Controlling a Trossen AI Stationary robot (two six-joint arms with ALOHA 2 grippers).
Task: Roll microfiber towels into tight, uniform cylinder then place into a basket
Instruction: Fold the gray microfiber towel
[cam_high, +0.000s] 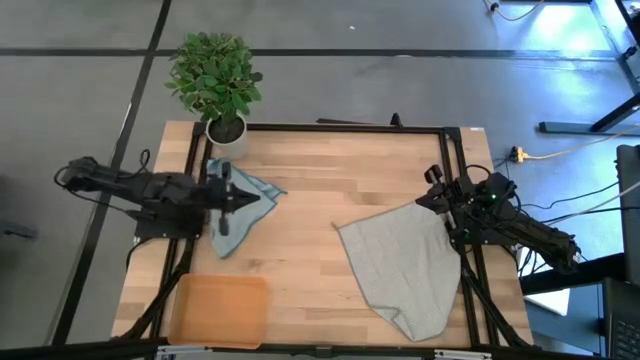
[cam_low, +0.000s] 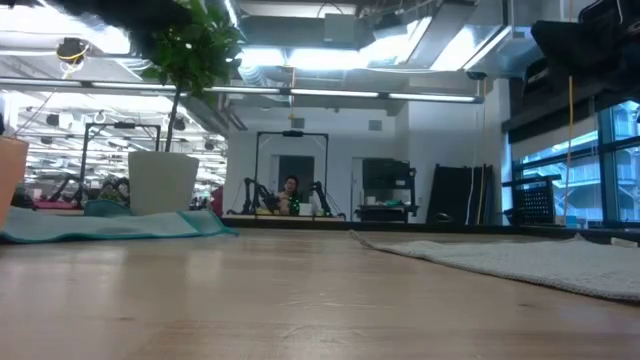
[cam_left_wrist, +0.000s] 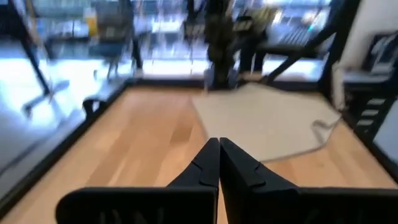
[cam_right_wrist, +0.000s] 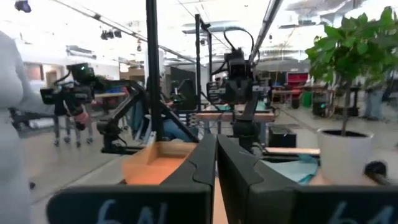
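The left gripper (cam_high: 222, 200), jaws shut and empty, hides part of the blue-teal towel (cam_high: 250, 200). The right gripper (cam_high: 437, 197), jaws near-closed, hangs above the grey-green towel (cam_high: 405, 260) at its far right edge; the basket (cam_high: 220, 310) is cut off near-left.

The left gripper (cam_left_wrist: 219, 163) hangs over the blue-teal towel on the desk (cam_left_wrist: 143, 143), its jaws pressed together with nothing between them. Ahead lies the pale grey-green towel (cam_left_wrist: 261, 121), spread flat and reaching toward the desk's far edge, where the other dark arm (cam_left_wrist: 221, 43) stands.
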